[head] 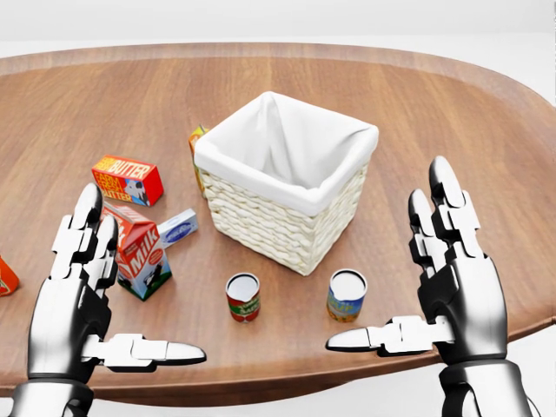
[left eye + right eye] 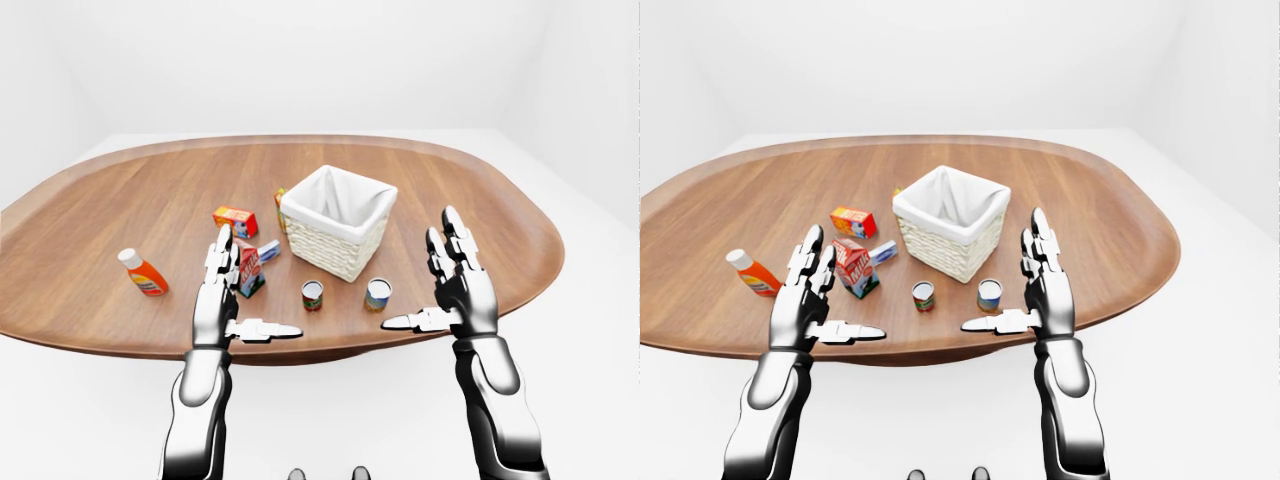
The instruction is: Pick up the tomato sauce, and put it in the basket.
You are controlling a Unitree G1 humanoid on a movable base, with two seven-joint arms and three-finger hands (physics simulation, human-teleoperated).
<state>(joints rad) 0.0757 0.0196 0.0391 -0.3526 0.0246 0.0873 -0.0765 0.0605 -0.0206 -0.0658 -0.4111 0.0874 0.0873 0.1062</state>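
Left robot hand (image 1: 82, 300): raised over the table's near edge, fingers straight, thumb out sideways, holding nothing. Right robot hand (image 1: 447, 282): same pose, spread wide and empty, mirrored at the head view's right. Between the two hands, on the table (image 1: 417, 95), two small cans stand upright: the tomato sauce (image 1: 243, 297), red-labelled, at left, and a blue-labelled can (image 1: 347, 295) just beside it at right, both near the lower corner of the basket (image 1: 287, 178). Basket: woven, white cloth liner, near the table's middle. Left of it: milk carton (image 1: 139, 252), a small blue-and-white box (image 1: 178, 228), butter box (image 1: 128, 180), and an orange bottle (image 2: 143, 272) standing well apart toward the left. Table: oval, reddish-brown wood grain, raised rim. Room: plain white walls (image 2: 300, 60) and pale floor (image 2: 600, 380).
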